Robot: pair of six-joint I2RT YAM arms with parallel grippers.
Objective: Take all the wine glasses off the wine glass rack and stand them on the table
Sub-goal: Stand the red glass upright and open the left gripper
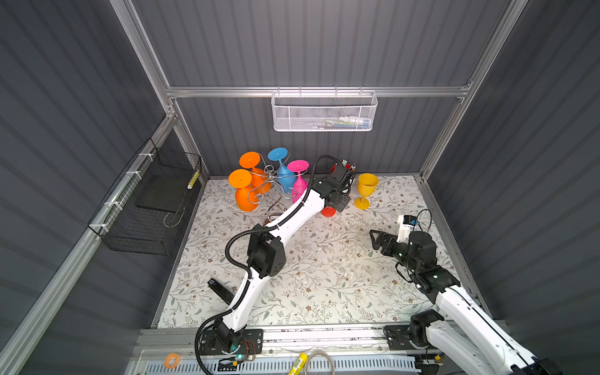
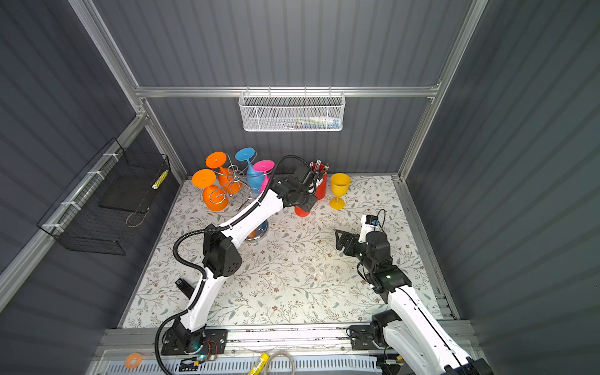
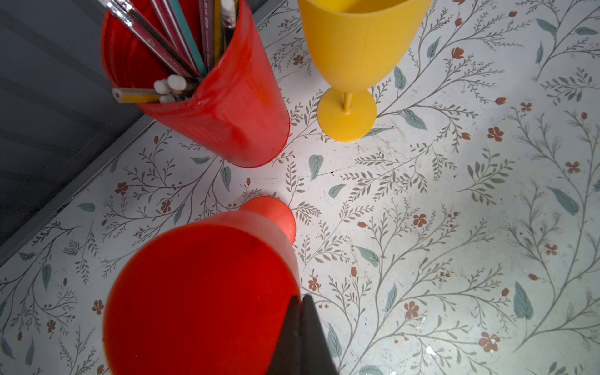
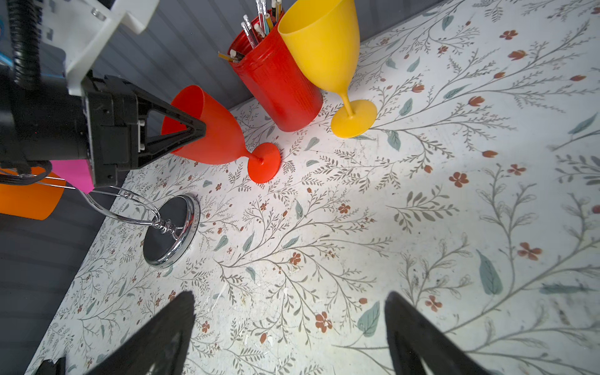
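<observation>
My left gripper point(image 3: 300, 297) is shut on the rim of a red wine glass point(image 3: 201, 298). The glass is tilted, and its foot point(image 4: 263, 162) rests on the floral table between the rack and a red pencil cup point(image 4: 279, 87). The chrome wine glass rack point(image 1: 271, 181) stands at the back left on its shiny round base point(image 4: 172, 230). Two orange glasses point(image 1: 246, 198), a blue glass point(image 1: 285, 177) and a pink glass point(image 1: 298, 185) hang upside down from it. My right gripper point(image 4: 289, 302) is open and holds nothing, low over the table to the right of the rack.
A yellow wine glass point(image 1: 367, 190) stands upright next to the pencil cup at the back. A white mesh basket point(image 1: 324, 112) hangs on the back wall and a black wire basket point(image 1: 149, 201) on the left wall. A small black object point(image 1: 220, 289) lies front left.
</observation>
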